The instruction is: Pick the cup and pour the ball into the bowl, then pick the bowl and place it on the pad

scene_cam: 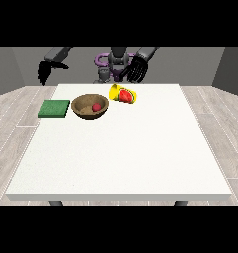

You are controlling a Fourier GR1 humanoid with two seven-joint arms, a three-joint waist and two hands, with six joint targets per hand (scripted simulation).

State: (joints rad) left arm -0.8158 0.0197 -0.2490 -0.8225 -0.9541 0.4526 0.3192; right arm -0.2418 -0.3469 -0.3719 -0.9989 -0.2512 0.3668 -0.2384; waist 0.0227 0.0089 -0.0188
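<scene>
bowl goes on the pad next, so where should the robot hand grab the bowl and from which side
Probably by the rim of the bowl, coming down from above. It sits upright with its mouth open, so the rim is exposed all round. The edge facing the green pad looks best: the red ball lies right of centre, and the robot hand at the view's left is nearer that side.
</scene>
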